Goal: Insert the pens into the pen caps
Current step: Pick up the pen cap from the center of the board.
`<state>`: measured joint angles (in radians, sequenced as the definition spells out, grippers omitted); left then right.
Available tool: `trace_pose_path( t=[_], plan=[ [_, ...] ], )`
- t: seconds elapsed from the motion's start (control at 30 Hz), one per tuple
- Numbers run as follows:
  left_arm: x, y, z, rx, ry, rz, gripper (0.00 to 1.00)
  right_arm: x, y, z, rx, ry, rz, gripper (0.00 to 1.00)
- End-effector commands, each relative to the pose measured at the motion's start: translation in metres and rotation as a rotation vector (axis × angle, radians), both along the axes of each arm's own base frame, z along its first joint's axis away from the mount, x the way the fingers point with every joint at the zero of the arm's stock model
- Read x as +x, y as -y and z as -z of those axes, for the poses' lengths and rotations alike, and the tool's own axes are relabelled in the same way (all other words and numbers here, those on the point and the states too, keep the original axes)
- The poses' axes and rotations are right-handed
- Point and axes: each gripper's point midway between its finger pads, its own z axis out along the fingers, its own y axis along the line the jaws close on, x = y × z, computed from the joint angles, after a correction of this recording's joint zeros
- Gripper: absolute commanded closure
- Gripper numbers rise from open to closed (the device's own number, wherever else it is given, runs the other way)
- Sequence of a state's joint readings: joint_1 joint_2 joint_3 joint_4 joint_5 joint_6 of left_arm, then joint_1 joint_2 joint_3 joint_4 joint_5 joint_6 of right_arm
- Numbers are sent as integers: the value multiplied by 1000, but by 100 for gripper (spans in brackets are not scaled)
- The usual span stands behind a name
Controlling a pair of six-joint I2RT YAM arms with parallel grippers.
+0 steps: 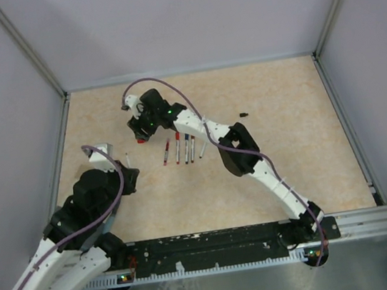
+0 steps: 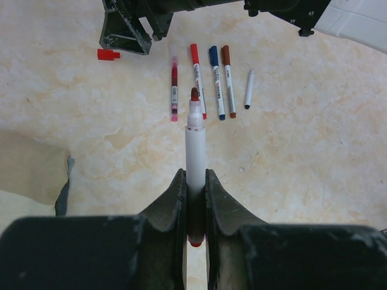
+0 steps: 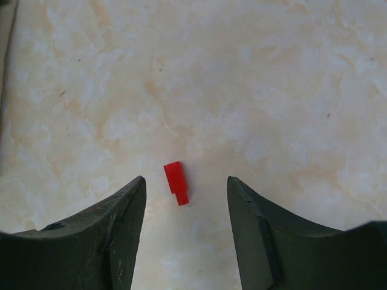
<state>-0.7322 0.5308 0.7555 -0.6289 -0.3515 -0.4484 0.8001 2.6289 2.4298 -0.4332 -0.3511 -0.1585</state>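
Left gripper clamps a dark-red-tipped pen; right gripper is partly open.
Only the right wrist view shows the red cap lying between those jaws.

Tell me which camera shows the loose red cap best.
The right wrist view: the red cap lies large and unobstructed on the table, its stepped shape clear. The left wrist view shows it small, near the top-left edge. The top external view gives only a red speck.
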Motion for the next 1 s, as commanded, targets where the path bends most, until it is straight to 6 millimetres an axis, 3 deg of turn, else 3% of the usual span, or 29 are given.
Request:
trace_pose_path(
  t=[0.0,0.53,0.83,0.97],
  plan=[
    [3,2,0,-4,8,-1,100,19,-23,-22,90,103,41,44],
    [4,7,2,3,7,23,100,7,-28,26,8,78,42,49],
    [4,7,2,1,10,23,100,-6,-21,50,-116,109,38,75],
    [4,6,3,3,10,22,100,-12,-20,48,-120,100,46,89]
  ],
)
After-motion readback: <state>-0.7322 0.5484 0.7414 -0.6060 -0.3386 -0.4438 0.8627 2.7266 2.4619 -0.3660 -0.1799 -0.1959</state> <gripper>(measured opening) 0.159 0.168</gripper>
